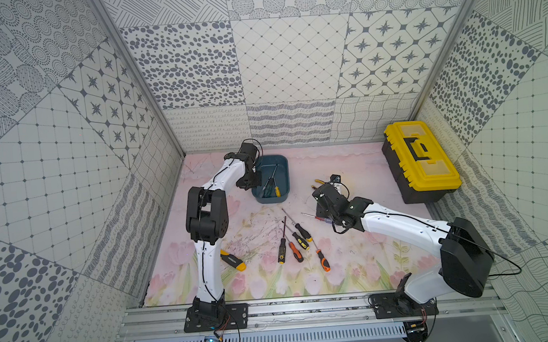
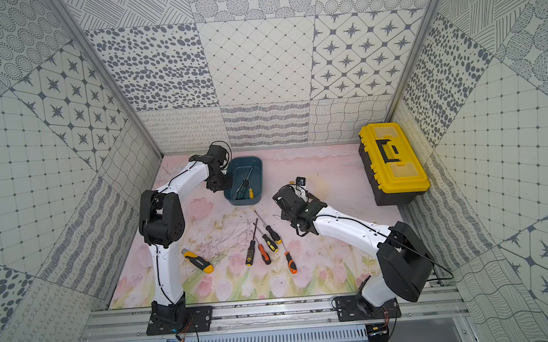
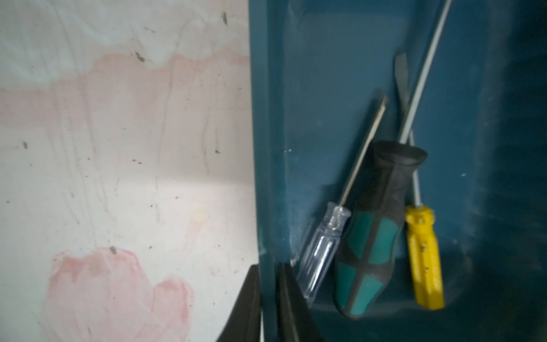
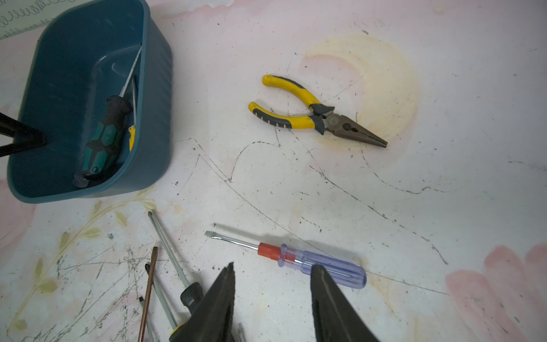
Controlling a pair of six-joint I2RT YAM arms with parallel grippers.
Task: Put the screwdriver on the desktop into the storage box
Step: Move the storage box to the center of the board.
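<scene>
Clear-blue-handled flat screwdriver (image 4: 296, 257) on the pink floral surface (image 4: 414, 207), under your open right claw (image 4: 273, 266): likely light, rigid, slick, so grip mid-handle; your left claw (image 3: 268, 266) is clamped on the rim of the teal plastic storage box (image 3: 260, 148).

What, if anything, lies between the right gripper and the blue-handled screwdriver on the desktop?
Nothing visible does. The right gripper is open right at the blue-handled screwdriver, and one fingertip overlaps its handle in the wrist view.

Grey-on-white patchwork wall panels (image 1: 291, 61) of dots, stars, grids and waves enclose three sides. Just behind the yellow-and-black toolbox (image 1: 431, 170) an aluminium corner post (image 1: 447, 44) rises; well in front of it an aluminium rail (image 1: 308, 308) runs crosswise.
</scene>
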